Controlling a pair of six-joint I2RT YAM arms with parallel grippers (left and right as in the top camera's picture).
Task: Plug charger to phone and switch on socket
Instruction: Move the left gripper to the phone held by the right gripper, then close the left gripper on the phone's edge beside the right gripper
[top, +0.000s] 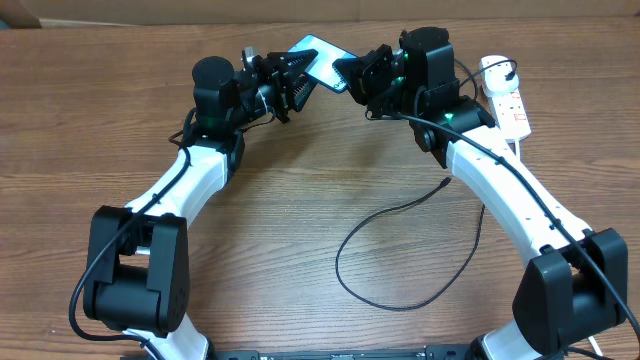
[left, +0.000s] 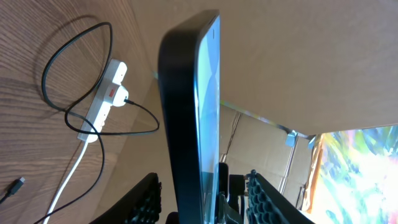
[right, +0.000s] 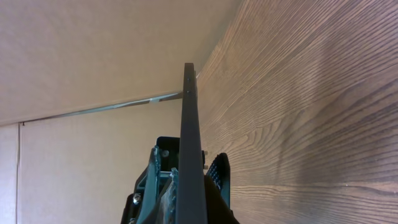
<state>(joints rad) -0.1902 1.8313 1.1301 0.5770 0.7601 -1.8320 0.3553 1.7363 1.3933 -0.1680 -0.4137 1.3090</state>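
While the phone (top: 318, 58) is over the far middle of the table (top: 300, 200), we have it bridged between both arms. It doesn't rest on the wood but hangs above it.

Right gripper (top: 362, 78): pressed together on the right end of the phone. In the right wrist view we see the phone edge-on, its thin body pinched between the two pads.

Left gripper (top: 292, 82): its fingers (left: 146, 202) straddle the other end, one behind the dark back, one on the screen side. In the left wrist view we see what looks like a sliver of space between the screen and the pad facing it, so this one isn't clamping, just flanking.

Socket (top: 505, 95): white block at the far right of the table, just beside the right arm (top: 500, 180), red switch marks showing. Its white lead (left: 65, 183) runs off toward the near side.

Charger (top: 400, 305): white plug (left: 126, 99) is seated in the socket. From there the cable loops around the block, passes under the right arm and lies in one big loose loop on the wood at centre-right. Connector tip (top: 446, 183) lies free on the table near the right forearm, well apart from the phone. Not plugged into the phone yet.
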